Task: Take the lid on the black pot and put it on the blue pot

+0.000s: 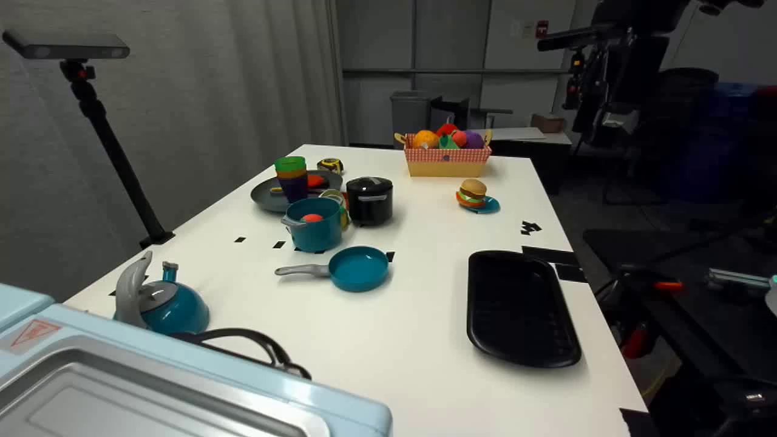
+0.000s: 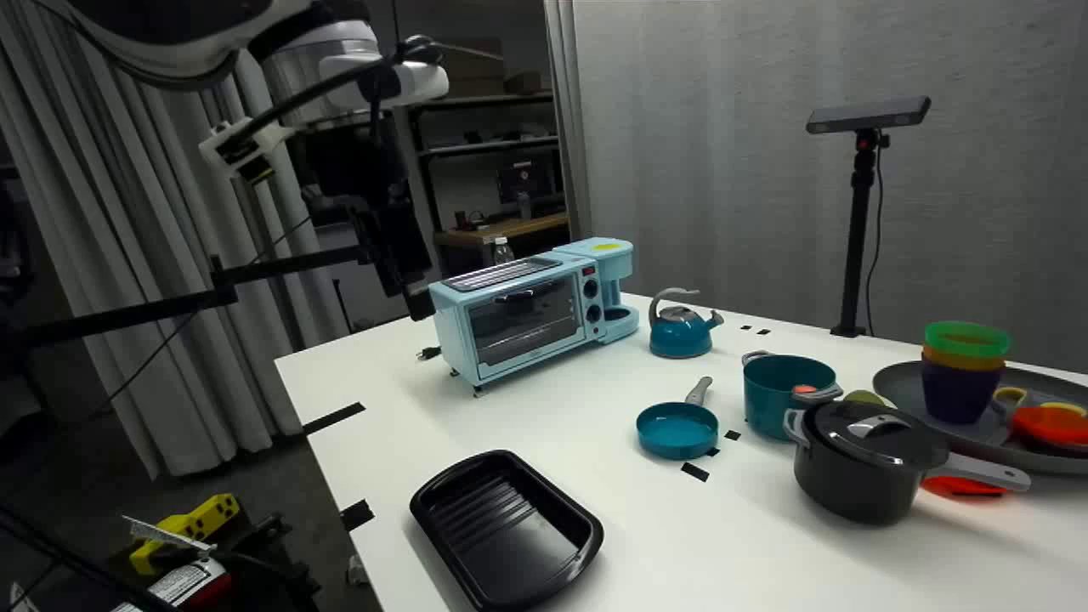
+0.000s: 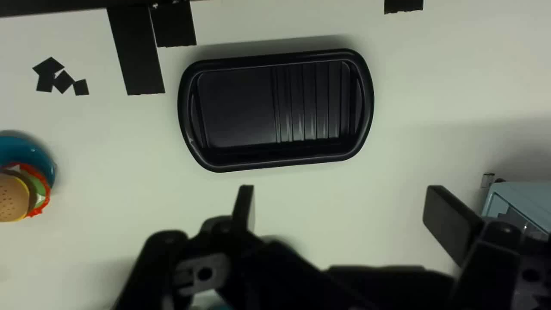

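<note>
Looks like a robotics lab: robot arm [image 2: 331,64] above white surface [image 2: 561,416], black tape [image 3: 137,49] stuck down, camera bar [image 2: 867,116] on pole [image 2: 857,238], grey curtains [image 2: 722,178] behind.

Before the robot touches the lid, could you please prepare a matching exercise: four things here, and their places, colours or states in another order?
Things
1. the lid
2. the blue pot
3. the basket
4. the gripper

Matches
A. red-checked trim
B. jaws wide apart
C. on the black pot
D. uncovered, a red thing inside

Pairs: 1-C, 2-D, 3-A, 4-B
</note>
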Robot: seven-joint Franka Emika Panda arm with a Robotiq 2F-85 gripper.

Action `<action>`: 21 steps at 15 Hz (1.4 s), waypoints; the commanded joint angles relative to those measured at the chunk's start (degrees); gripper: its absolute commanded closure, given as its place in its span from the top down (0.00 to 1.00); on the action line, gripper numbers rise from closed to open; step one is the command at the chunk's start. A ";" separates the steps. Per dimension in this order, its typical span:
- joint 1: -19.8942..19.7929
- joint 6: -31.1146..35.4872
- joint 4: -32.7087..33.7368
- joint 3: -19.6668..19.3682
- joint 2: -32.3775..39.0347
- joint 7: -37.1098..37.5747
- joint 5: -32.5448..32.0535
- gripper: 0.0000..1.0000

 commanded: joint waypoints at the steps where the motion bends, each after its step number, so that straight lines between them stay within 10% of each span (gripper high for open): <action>1: -0.34 -0.16 0.09 0.34 0.13 -0.21 0.25 1.00; 21: -0.78 -1.43 0.43 0.82 0.41 0.09 -0.71 1.00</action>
